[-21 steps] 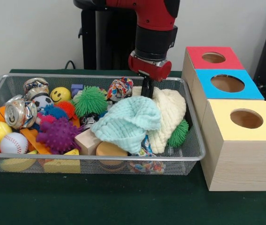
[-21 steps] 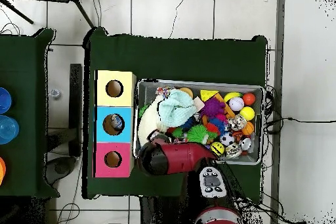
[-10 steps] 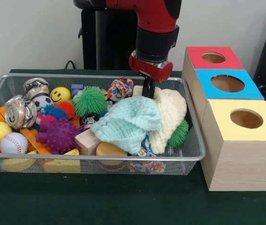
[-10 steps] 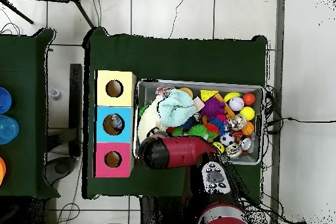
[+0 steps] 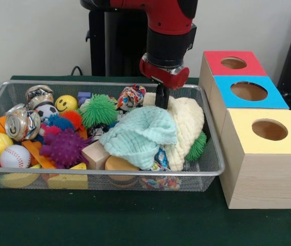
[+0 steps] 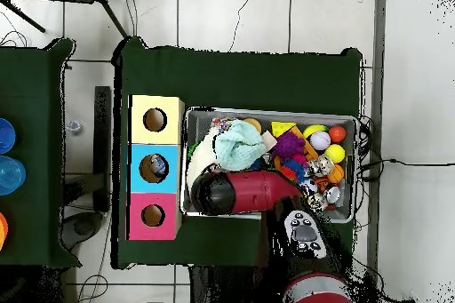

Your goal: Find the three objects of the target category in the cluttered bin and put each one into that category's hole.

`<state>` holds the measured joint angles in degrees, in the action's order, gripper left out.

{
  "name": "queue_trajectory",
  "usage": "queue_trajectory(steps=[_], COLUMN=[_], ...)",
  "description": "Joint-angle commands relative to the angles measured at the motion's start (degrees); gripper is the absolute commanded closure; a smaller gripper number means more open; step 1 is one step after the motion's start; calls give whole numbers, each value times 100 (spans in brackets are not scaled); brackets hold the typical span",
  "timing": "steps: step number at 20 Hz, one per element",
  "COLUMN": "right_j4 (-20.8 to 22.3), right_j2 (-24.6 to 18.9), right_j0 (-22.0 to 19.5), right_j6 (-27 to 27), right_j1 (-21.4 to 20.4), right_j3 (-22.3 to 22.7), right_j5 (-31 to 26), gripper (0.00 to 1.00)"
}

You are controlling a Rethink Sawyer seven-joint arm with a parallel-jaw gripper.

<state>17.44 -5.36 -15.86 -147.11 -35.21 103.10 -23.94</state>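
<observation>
My gripper (image 5: 161, 98) hangs over the back right of the wire bin (image 5: 109, 175). Its black fingers look pressed together on the top edge of a cream knitted cloth (image 5: 186, 123). A mint green cloth (image 5: 138, 134) lies bunched in front of the cream one. A small patterned cloth bundle (image 5: 131, 96) sits just left of the gripper. From above, the red arm (image 6: 249, 193) hides the gripper; the cream cloth (image 6: 203, 153) and the mint cloth (image 6: 238, 144) show beside it.
Three wooden boxes with round holes stand right of the bin: red (image 5: 233, 62), blue (image 5: 249, 91), yellow (image 5: 269, 129). The bin's left half holds balls, spiky toys (image 5: 62, 147), crushed cans (image 5: 22, 122) and wooden blocks (image 5: 95, 154). A green spiky ball (image 5: 196, 146) pokes out by the cream cloth.
The arm has moved only slightly. The gripper stays at the cream cloth's top edge, and that edge looks slightly pulled up.
</observation>
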Motion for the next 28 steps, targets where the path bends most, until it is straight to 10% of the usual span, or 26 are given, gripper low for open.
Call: queue_trajectory(steps=[1,28], right_j4=[34,248], right_j2=[-839,-920], right_j0=[-296,-109], right_j6=[1185,1059], right_j1=[-386,650], right_j3=[-588,-2568], right_j5=[-1043,-1748], gripper=[100,100])
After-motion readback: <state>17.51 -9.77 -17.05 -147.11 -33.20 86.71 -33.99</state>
